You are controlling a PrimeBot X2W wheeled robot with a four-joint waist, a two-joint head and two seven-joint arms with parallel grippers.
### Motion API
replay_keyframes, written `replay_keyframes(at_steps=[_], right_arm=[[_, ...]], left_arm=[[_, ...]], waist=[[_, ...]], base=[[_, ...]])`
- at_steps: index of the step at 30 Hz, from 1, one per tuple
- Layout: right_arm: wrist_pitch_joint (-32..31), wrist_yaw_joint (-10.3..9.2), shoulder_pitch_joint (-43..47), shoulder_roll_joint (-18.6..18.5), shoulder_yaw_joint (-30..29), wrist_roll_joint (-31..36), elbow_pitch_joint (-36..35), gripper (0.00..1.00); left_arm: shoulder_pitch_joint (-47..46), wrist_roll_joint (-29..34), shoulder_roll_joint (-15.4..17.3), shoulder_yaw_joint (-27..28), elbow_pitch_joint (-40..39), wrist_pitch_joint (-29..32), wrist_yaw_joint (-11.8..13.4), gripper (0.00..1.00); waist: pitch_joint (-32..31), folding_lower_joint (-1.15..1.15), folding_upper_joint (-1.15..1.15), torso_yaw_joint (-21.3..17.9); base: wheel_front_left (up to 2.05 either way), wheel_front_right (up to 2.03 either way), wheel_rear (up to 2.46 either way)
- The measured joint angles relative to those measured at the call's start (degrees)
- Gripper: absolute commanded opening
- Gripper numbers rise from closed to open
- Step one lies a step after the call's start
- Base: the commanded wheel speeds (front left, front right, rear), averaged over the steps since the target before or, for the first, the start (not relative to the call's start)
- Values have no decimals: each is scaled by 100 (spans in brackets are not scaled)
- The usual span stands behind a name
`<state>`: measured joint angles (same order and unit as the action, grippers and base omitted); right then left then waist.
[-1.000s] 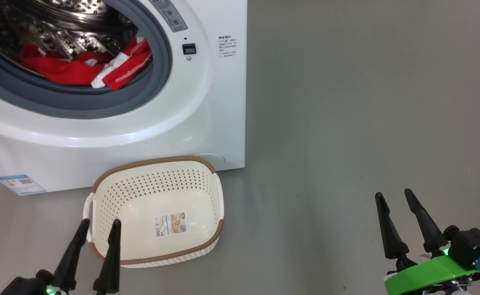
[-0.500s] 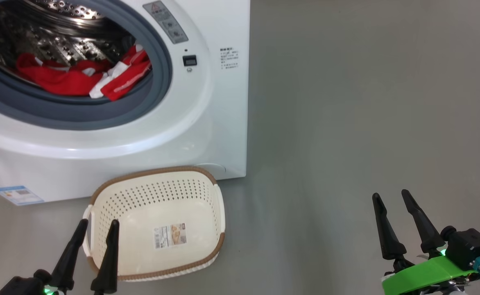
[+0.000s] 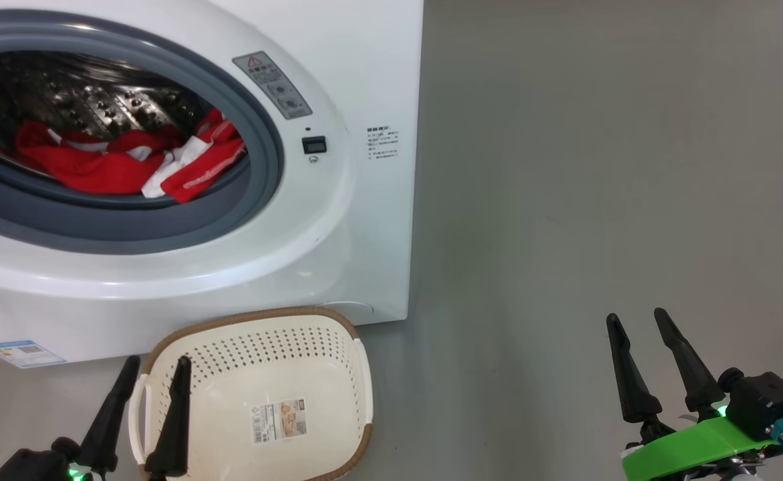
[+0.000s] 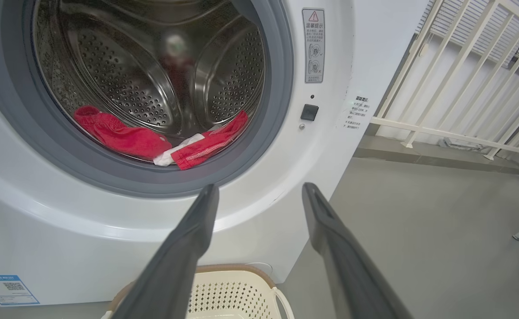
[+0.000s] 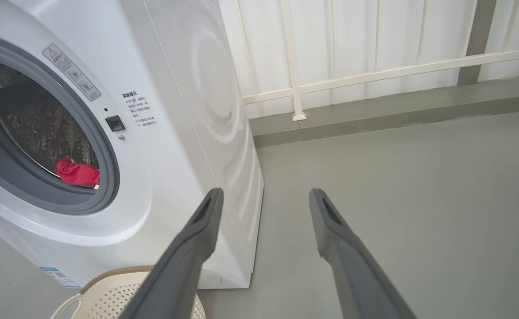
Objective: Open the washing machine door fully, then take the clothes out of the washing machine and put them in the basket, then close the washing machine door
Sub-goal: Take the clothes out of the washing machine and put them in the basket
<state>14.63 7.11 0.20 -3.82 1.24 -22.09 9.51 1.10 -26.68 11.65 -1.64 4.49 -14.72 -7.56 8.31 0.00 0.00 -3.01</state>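
Note:
The white washing machine [image 3: 358, 220] stands at upper left with its round mouth uncovered; the washing machine door is out of view. Red and white clothes [image 3: 131, 164] lie at the bottom of the steel drum, partly over the grey rubber ring [image 4: 281, 88]. They show too in the left wrist view [image 4: 126, 139] and right wrist view [image 5: 77, 173]. The cream basket [image 3: 258, 394] sits on the floor before the machine with nothing in it but a paper label. My left gripper [image 3: 155, 361] hangs open over the basket's left rim. My right gripper [image 3: 637, 317] is open over bare floor, far right.
Grey floor [image 3: 598, 167] spreads to the right of the machine. A white railing [image 5: 374, 71] and a raised step run along the wall behind. A blue label [image 3: 21, 352] marks the machine's lower left front.
I have rolled closer to the machine: machine and basket sit lower in the picture, and more of the drum's upper rim shows. Both grippers stay open in the same spots in the picture.

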Motion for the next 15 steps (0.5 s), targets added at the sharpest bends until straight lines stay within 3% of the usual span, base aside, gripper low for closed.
replay_keyframes(at_steps=[15], right_arm=[[0,0,-10,30,18,43,-16,100]], left_arm=[[-87,89,23,10,257,0,0,100]], waist=[[153,0,0,-6]], base=[[1,-1,0]])
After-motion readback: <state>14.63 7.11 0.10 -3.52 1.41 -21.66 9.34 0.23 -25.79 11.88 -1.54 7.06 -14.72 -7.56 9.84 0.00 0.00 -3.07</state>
